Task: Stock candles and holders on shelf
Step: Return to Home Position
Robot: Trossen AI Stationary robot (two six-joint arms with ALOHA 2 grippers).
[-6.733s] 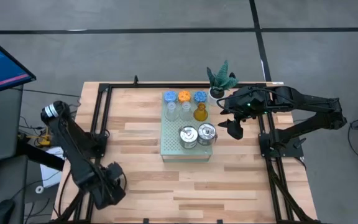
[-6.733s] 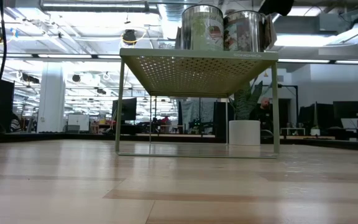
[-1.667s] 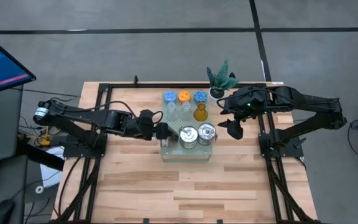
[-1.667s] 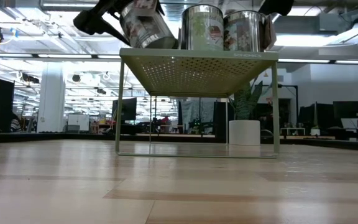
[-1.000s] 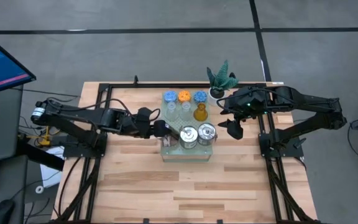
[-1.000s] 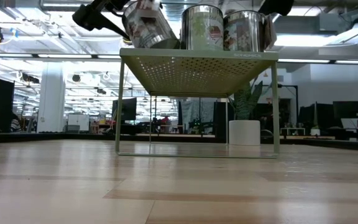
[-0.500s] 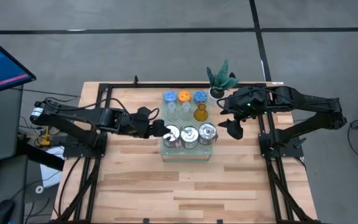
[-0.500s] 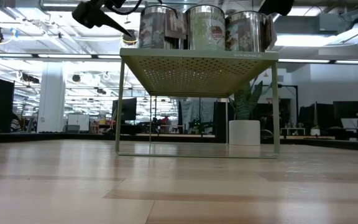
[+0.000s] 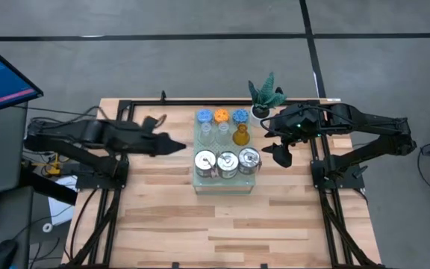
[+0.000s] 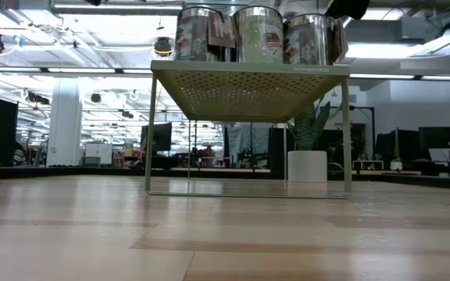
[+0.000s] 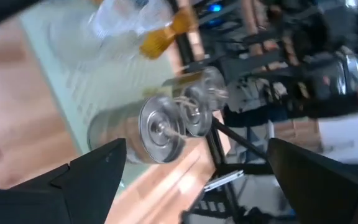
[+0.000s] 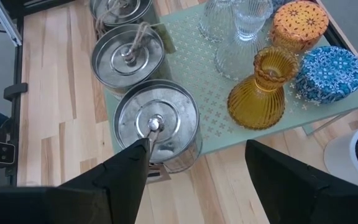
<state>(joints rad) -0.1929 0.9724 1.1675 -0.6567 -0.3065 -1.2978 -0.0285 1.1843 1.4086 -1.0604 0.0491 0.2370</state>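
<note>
Three silver tins (image 9: pixel 226 161) now stand in a row on the shelf (image 9: pixel 226 184)
We see the leftmost tin (image 9: pixel 204 161) newly set beside the other two at the near edge, and our left gripper (image 9: pixel 172 143) has let go and drawn back left, fingers spread wide and empty; we judge stocking done, only homing left. Our right gripper (image 9: pixel 281 155) waits just right of the shelf, partly open. The low view shows the tins level; the high and right wrist views show the candles (image 9: pixel 221 116) and glass cups (image 9: pixel 222 131) behind

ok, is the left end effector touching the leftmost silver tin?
Apart. High view shows the left end effector over the table, a clear gap from the leftmost silver tin on the shelf.
</note>
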